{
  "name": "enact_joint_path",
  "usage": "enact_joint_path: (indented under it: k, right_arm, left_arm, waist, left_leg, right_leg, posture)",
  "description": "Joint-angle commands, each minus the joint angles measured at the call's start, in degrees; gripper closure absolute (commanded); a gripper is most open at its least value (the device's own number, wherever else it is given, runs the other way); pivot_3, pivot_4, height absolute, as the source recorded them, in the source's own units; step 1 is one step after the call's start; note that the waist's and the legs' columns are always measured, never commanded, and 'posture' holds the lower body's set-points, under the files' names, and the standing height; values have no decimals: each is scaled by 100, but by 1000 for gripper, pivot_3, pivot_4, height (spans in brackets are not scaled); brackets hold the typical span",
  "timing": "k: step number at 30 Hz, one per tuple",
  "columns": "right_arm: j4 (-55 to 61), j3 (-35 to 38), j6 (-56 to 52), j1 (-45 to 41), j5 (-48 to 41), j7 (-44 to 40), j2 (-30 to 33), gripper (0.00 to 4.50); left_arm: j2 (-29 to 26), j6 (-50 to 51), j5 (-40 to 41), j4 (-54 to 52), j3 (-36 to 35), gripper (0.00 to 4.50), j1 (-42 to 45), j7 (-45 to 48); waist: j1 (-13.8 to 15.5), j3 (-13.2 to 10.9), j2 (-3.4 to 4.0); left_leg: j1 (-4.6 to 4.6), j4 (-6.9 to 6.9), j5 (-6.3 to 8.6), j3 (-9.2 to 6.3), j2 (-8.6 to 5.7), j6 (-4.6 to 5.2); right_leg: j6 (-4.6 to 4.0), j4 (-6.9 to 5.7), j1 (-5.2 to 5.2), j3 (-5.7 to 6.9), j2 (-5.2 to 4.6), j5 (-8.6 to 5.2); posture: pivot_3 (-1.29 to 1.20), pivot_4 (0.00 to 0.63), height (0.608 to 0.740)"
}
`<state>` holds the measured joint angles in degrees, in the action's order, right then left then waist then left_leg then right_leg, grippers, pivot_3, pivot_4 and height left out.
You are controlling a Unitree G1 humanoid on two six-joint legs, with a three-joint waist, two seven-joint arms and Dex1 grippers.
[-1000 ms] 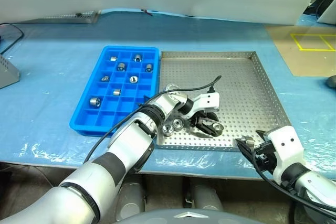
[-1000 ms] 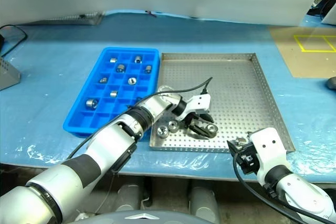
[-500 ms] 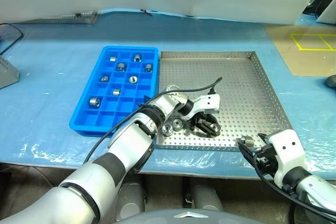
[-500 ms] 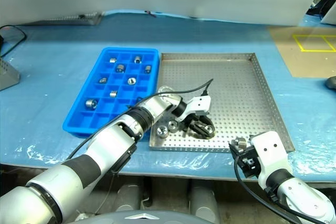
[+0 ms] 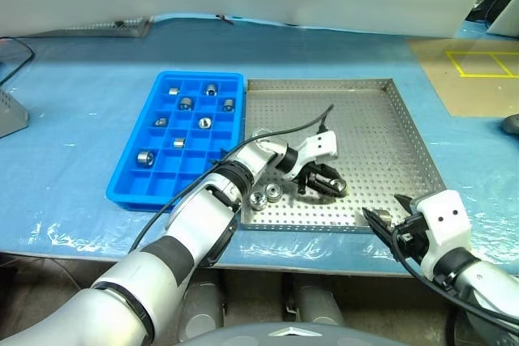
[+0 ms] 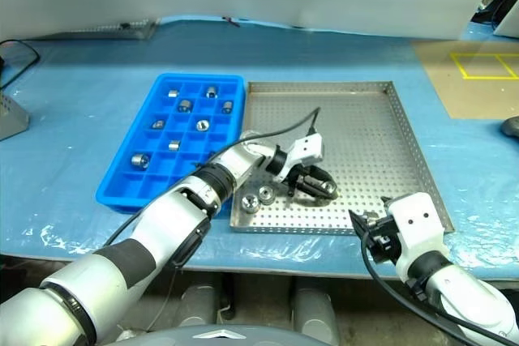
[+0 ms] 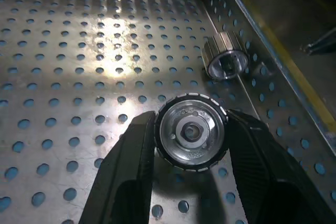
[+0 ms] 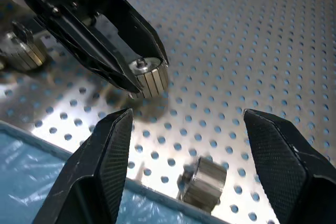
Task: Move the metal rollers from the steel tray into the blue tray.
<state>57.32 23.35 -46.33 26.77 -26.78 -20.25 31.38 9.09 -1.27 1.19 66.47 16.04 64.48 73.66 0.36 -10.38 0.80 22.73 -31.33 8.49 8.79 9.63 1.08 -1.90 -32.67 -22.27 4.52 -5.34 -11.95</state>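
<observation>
My left gripper (image 5: 328,183) hangs just above the near part of the steel tray (image 5: 369,123), shut on one metal roller (image 7: 191,132) held end-on between its black fingers (image 7: 131,166). Two more rollers (image 5: 268,195) lie on the tray floor beside that wrist. Another roller (image 8: 203,182) lies against the tray's near rim, right in front of my right gripper (image 8: 189,116), which is open with nothing between its fingers. The blue tray (image 5: 130,198) sits to the left of the steel tray and has several rollers (image 5: 186,103) in its compartments.
The table is covered in blue sheeting (image 5: 73,79). A grey box (image 5: 10,111) stands at the far left edge. At the back left lies a flat metal piece (image 5: 122,25). A brown surface with yellow marking (image 5: 478,66) is at the right.
My left gripper has shut on a roller and lifted it a little off the tray floor. My right gripper has risen slightly near the tray's front corner.
</observation>
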Motion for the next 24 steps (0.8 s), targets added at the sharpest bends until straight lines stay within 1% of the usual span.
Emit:
enact_joint_path:
  k: [1,2,3,5,7,9,12,13,15,16,17,19,21,24]
  right_arm:
    - [169,291,-89,-290,-384,-352,360,986]
    - [135,308,-122,-388,-477,-471,493,986]
    - [90,320,-158,-507,-585,-541,592,986]
    - [-101,222,-202,-860,-707,-636,795,986]
    - [-405,-88,-221,-1460,-775,-755,1009,986]
    - [-725,-422,-214,-2016,-797,-905,1181,986]
    - [-1405,-1088,-63,-2990,-672,-1212,1319,986]
    - [-1623,-1264,14,-3240,-616,-1327,1341,986]
    - [-2201,-1753,258,-3872,-443,-1640,1293,986]
    - [-2481,-2000,399,-4163,-343,-1798,1242,986]
    - [-2676,-2160,509,-4347,-273,-1912,1213,986]
    - [-3181,-2520,809,-4794,-83,-2164,1074,986]
    - [-3575,-2783,1051,-5136,77,-2361,940,986]
    - [-3972,-3224,1435,-5480,388,-2737,829,986]
  left_arm:
    - [159,511,444,-539,-340,2762,336,578]
    - [-7,673,564,-718,-443,2762,368,720]
    - [-155,896,679,-897,-546,2762,396,826]
    - [-479,1141,790,-1276,-719,2762,376,802]
    - [-933,1214,797,-1703,-862,2762,230,619]
    - [-1302,1352,799,-2123,-962,2762,55,388]
    - [-1914,1677,816,-2879,-1192,2762,-311,-58]
    - [-2062,1793,840,-3120,-1265,2762,-435,-213]
    - [-2448,2094,875,-3723,-1510,2762,-812,-656]
    - [-2603,2216,898,-3985,-1600,2762,-984,-824]
    - [-2728,2337,932,-4233,-1679,2762,-1145,-993]
    - [-3019,2750,986,-4874,-1867,2762,-1636,-1376]
    - [-3241,3117,1057,-5431,-1964,2762,-2077,-1640]
    - [-3468,3541,1275,-6302,-2086,2762,-2728,-1834]
  waist:
    - [21,0,1]
    - [46,0,1]
    - [55,0,0]
    - [59,1,3]
    - [27,1,3]
    - [60,4,7]
    - [174,6,15]
    - [218,6,16]
    - [367,5,15]
    - [406,6,15]
    - [469,6,15]
    - [600,6,15]
    - [730,6,16]
    - [942,5,15]
  left_leg:
    - [0,0,0,0,0,1]
    - [0,0,-1,0,0,2]
    - [0,0,-7,0,1,13]
    - [-1,1,-9,-1,3,15]
    - [-8,1,-9,0,3,15]
    - [-22,2,-13,-1,5,10]
    - [-46,17,-25,-5,9,-11]
    - [-47,17,-26,-5,11,-12]
    - [-34,14,-26,-9,11,-11]
    - [-20,12,-26,-10,13,-10]
    - [-8,7,-25,-12,14,-9]
    - [36,-2,-26,-12,15,-8]
    - [61,-24,-26,-14,18,-7]
    - [79,-22,-31,-19,27,-16]
  right_leg:
    - [-1,0,1,0,0,1]
    - [-2,-1,0,0,0,1]
    - [-20,-2,0,0,0,12]
    - [-34,-4,0,2,0,20]
    - [-39,-7,1,0,1,23]
    - [-45,-12,3,2,3,27]
    - [-45,-17,18,7,7,25]
    - [-51,-18,18,7,7,28]
    - [-59,-22,14,9,5,33]
    - [-61,-24,2,10,4,33]
    - [-63,-32,-8,10,2,33]
    - [-75,-60,-55,10,0,26]
    - [-93,-112,-94,10,-3,15]
    - [-101,-121,-111,23,-1,9]
  posture:
    - [-367,150,740]
    - [-350,150,740]
    - [-330,150,740]
    - [-260,150,740]
    - [-174,150,740]
    - [-94,150,740]
    - [-9,150,740]
    - [74,150,740]
    - [150,150,740]
    - [150,150,740]
    - [175,150,740]
    - [290,150,740]
    - [312,150,740]
    - [389,150,740]
